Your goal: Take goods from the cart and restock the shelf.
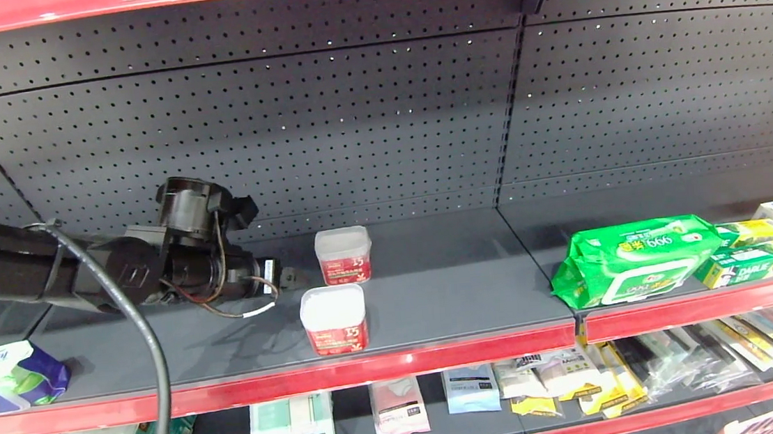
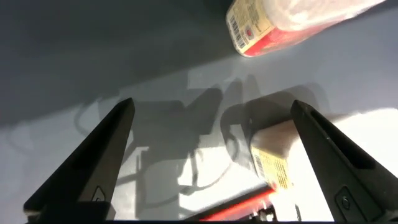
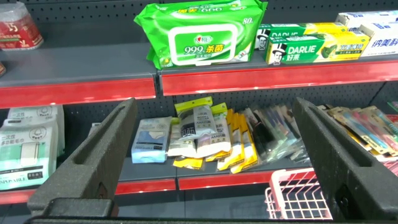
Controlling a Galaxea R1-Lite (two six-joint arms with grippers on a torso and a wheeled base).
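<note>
My left gripper (image 2: 211,109), jaws released, hangs near an upright white-lidded red plastic tub (image 1: 334,319) on the grey shelf (image 1: 435,290); right gripper (image 3: 214,106) likewise released.

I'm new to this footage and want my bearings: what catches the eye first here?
A front tub and a rear tub, both red and white, stand on the grey shelf, with the open left gripper beside them. To their right lies a bright green wipes pack.
</note>
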